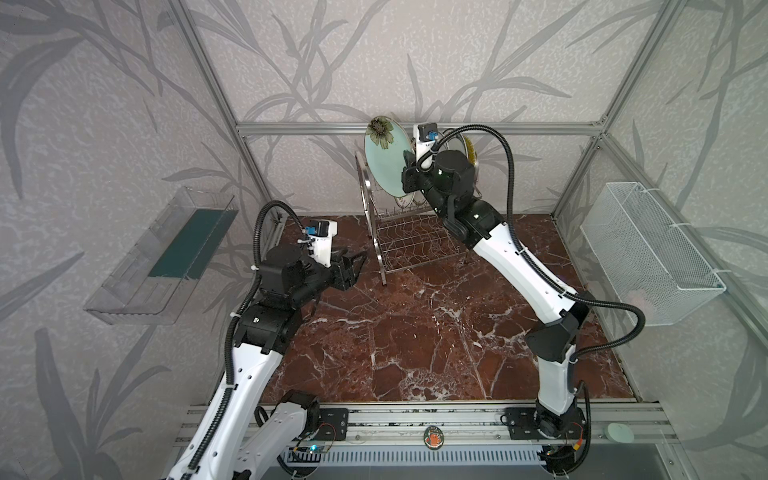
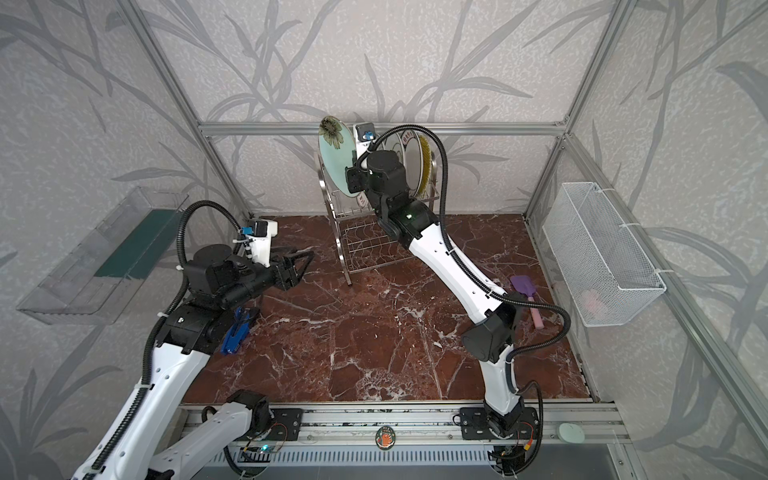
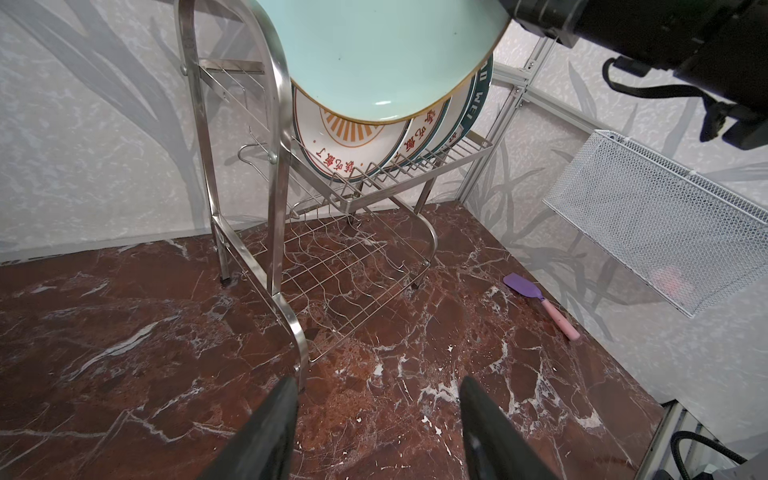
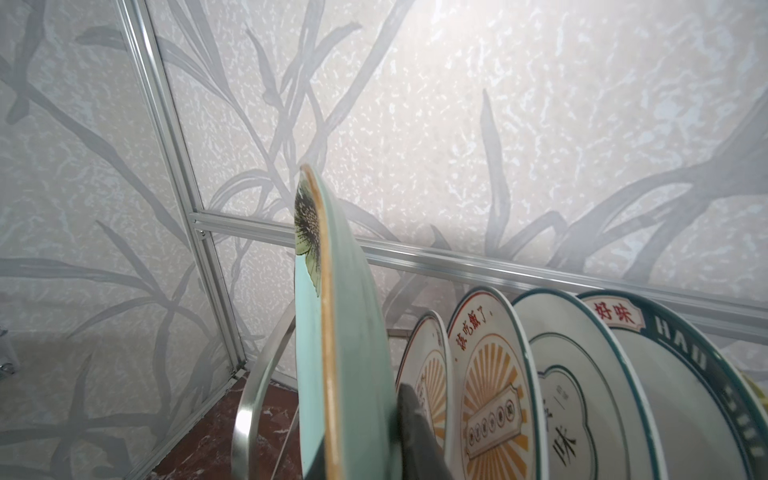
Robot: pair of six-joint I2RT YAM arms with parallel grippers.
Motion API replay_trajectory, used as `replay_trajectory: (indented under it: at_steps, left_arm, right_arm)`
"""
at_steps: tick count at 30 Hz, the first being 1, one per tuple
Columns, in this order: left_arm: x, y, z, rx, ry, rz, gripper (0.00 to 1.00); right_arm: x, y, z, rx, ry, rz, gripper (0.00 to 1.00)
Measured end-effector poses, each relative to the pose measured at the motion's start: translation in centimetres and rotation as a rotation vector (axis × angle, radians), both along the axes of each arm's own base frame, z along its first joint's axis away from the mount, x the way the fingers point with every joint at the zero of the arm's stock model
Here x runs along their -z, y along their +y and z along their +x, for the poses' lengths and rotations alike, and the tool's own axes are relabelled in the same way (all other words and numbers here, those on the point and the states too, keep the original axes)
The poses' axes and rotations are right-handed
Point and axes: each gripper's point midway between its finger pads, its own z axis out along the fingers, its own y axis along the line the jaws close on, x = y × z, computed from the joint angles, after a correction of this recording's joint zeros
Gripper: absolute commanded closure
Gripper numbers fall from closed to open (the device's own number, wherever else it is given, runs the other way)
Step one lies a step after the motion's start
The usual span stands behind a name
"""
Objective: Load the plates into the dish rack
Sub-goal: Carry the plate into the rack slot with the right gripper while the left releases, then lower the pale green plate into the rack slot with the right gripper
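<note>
The round, glossy pale celadon plate (image 1: 384, 166), edged with a thin tan rim, is held on edge above the top tier of the shiny steel wire dish rack (image 3: 276, 166). The rack stands at the middle of the far edge of the red-brown marble bench (image 1: 415, 332). The plate tilts: its upper rim, printed with a dark flower and a green leaf, leans toward the bench's left edge. In both top views its long axis slants from the flower down toward the prongs. The decorated face looks toward the left edge, and the plain back faces the racked plates. The right claw (image 1: 407, 164) is clamped on its near rim, one finger on each face. Toward the right edge stand, on edge in a row, two white plates with orange sunbursts (image 4: 490, 374), a white plate with a dark outline motif (image 4: 582, 374), a dark-green-rimmed white plate (image 4: 685, 353) and a yellow ribbed plate (image 2: 424, 166). Whether the held plate touches the nearest one I cannot tell. The left claw (image 3: 378, 415) hangs over the bench's far left part, jaws apart and empty, pointing at the rack.
</note>
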Motion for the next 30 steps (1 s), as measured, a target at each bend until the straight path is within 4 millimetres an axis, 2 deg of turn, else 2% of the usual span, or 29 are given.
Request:
replay_trajectory:
  at_steps: [7,20,30]
  left_arm:
    - [0.1,0.0,-0.3,0.003,-0.003,-0.001,0.4]
    - [0.8,-0.2,-0.3,0.017,0.006,-0.005,0.4]
    - [1.4,-0.2,-0.2,0.017,0.018,-0.002,0.4]
  right_arm:
    - [-0.5,1.7,0.7,0.085,-0.044,-0.054,1.0]
    - [0.8,0.5,1.7,0.238,-0.037,-0.096,1.0]
    - [3.6,0.9,2.7,0.315,-0.005,-0.105,1.0]
